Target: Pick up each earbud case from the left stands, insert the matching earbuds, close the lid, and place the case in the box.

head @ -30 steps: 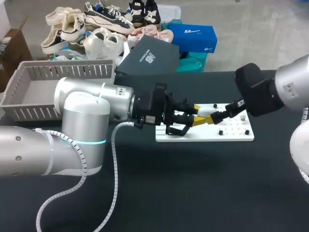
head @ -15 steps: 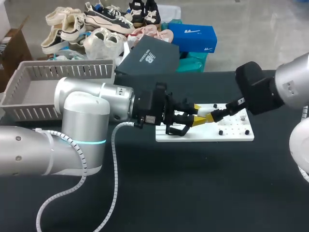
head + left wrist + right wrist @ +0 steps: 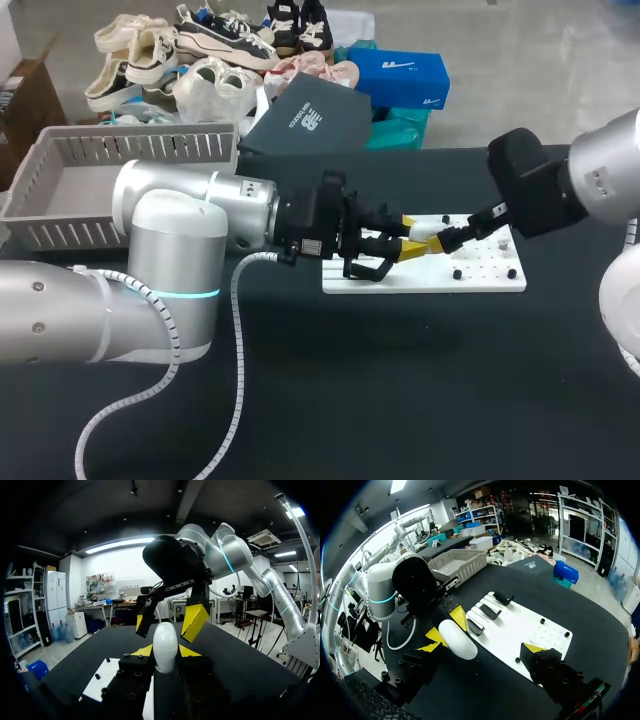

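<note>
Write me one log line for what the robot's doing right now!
left gripper: shut on earbud case | right gripper: open, tips flanking its far end | position: held above white board

In the head view my left gripper [image 3: 410, 238] hides most of the case [image 3: 431, 238], so only a white sliver shows. It also covers the board's [image 3: 485, 283] left end and the stands [image 3: 490, 611]. The dots [image 3: 457, 273] on the board are too small to identify. My left arm [image 3: 170, 215] hides the basket's [image 3: 130, 148] near corner. In the left wrist view my fingers [image 3: 192, 662] only flank the case's base.
</note>
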`<state>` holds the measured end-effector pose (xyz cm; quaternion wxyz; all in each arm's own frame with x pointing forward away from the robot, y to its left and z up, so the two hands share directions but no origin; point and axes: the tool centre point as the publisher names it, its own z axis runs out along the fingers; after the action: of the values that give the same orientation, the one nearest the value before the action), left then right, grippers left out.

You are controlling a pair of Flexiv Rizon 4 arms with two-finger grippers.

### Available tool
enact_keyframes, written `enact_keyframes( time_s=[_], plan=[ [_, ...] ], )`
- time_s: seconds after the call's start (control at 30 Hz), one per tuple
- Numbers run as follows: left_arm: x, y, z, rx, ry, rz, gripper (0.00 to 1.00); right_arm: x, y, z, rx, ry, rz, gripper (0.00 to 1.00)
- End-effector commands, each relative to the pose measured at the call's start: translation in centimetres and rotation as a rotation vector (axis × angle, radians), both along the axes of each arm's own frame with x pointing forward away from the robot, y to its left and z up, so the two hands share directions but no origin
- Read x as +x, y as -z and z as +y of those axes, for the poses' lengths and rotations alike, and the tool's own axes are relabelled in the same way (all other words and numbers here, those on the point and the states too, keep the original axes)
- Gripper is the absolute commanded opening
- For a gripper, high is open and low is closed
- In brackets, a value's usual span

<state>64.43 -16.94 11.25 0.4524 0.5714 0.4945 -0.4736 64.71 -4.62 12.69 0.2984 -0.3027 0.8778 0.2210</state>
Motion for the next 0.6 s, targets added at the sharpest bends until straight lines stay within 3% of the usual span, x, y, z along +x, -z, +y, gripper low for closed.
enact_keyframes(
  time_s=[0.03,0.6],
  plan=[
    [0.10,0.09,-0.03,-0.003,0.002,0.000,0.00,0.11,-0.02,0.10,-0.010,0.009,0.000,1.00],
    [0.10,0.09,-0.03,-0.003,0.002,0.000,0.00,0.46,0.00,0.13,-0.015,0.020,-0.002,1.00]
  ],
)
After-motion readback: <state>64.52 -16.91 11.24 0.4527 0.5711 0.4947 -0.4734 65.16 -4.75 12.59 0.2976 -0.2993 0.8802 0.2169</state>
